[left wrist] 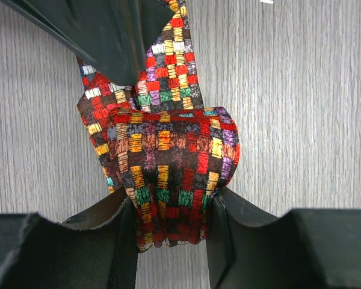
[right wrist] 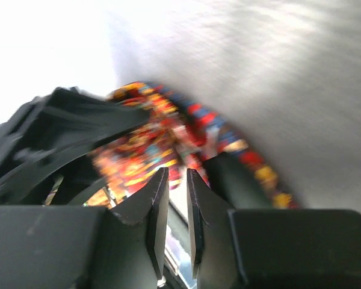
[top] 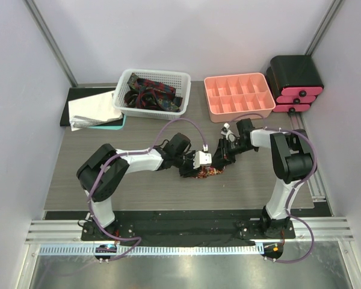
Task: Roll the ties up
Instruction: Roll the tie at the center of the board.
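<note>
1. The rolled tie [top: 207, 173] lies in the middle of the worktop [top: 253, 183], between the two arms and well clear of the containers along the far edge.
2. Its fabric is a busy weave of small red, yellow, orange, green and purple blocks on black.
3. The left gripper [left wrist: 171, 238] is clamped on the rolled tie [left wrist: 168, 162]. One finger presses on each side of the roll's near end.
4. In the left wrist view the unrolled part of the fabric runs from the roll towards the far side, passing under a dark part of the other arm.
5. The right gripper [right wrist: 177, 208] sits just right of the roll, its jaws parted by a narrow gap with nothing between them. The tie [right wrist: 147, 141] shows blurred just beyond the fingertips.
6. Other ties [top: 149, 95] lie heaped in a white basket [top: 124, 81] at the far left.
7. A pink divided tray [top: 207, 96] stands right of the basket, and a black and red drawer unit [top: 295, 81] in the far right corner.
8. A white folded cloth [top: 91, 111] lies left of the basket.
</note>
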You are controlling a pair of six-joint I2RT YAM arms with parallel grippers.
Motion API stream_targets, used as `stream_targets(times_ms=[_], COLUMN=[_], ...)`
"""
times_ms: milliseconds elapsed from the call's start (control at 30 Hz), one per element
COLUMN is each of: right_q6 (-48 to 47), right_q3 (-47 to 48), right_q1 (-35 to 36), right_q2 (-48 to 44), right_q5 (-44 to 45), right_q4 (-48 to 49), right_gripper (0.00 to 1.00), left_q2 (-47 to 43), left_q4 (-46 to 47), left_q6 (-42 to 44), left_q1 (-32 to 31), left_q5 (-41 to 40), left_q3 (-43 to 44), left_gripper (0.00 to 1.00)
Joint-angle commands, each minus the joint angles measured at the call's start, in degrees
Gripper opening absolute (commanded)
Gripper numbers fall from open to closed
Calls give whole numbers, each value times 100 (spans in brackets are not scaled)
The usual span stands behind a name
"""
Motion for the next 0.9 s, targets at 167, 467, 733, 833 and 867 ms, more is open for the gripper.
stream_targets(times_ms=[167,467,733,833,867], right_q6=[-445,-410,10,205,275], right_q3=[123,70,263,237,220], right_q1=[116,99,107,160,186], right_q2=[736,816,60,-239,-291], right_q5=[1157,1377,350,68,15], right_q4=[-308,-388,-37,174,244], right_gripper=[22,22,39,50,51], left_q2=[-350,-334,476,520,520], left_q4=[-264,-930,-1520,-1547,-1547], left_q6=[-639,-341,-121,-103,-94], left_q1=[157,166,104,104,104], left_q5=[-600,-777,-776,-768,-776], left_q3=[20,46,547,609,609], left_gripper=[13,16,21,23,24])
